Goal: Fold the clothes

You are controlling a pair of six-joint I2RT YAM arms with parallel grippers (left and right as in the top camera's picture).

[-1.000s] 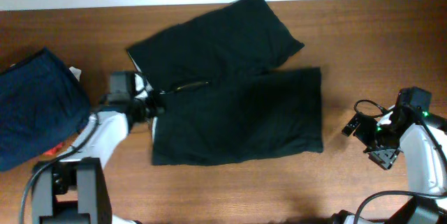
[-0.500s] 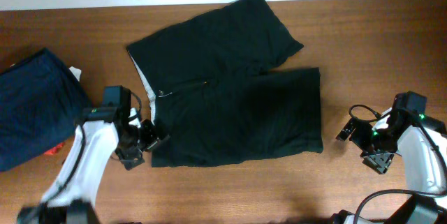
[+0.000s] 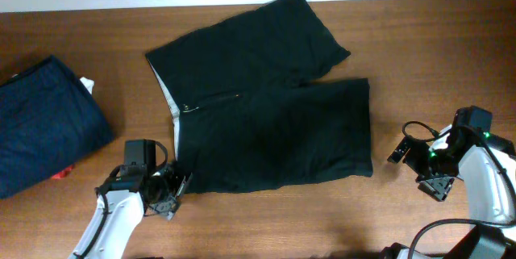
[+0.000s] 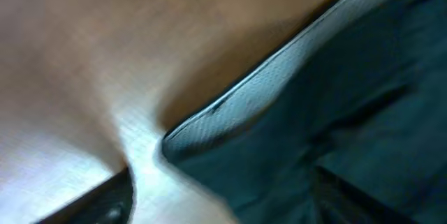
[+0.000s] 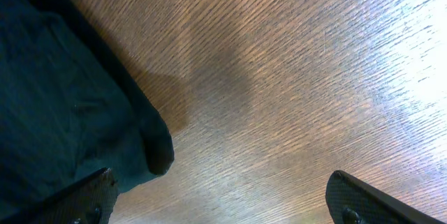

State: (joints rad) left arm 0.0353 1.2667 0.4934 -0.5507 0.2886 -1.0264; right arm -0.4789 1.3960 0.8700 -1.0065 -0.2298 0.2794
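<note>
The left gripper (image 3: 172, 193) hovers at the lower-left corner of the pair of black fabric shorts (image 3: 266, 122), where the waistband ends. Its wrist view is smeared. One dark finger (image 4: 105, 203) shows over bare wood, and the other is only a dim shape against the cloth. The jaws look spread, with the cloth's corner loose between them. The waistband's whitish lining (image 4: 237, 105) lies just ahead of them and is not pinched.

The right gripper (image 3: 418, 169) sits to the right of the shorts, near the lower leg's hem but apart from it. Its jaws are spread wide and hold nothing. In its wrist view one finger (image 5: 87, 196) lies close to the lower-right corner of the hem, and the other is over bare wood.

The shorts lie flat in the middle of the brown wooden table (image 3: 419, 49), with the waistband at the left. The small fly (image 3: 214, 98) is just inside the waistband. One leg angles up to the right, and the other runs straight to the right.

Well to the left of the shorts lies a navy blue folded garment (image 3: 44, 126). A small red thing (image 3: 63, 173) peeks from under its lower edge.
</note>
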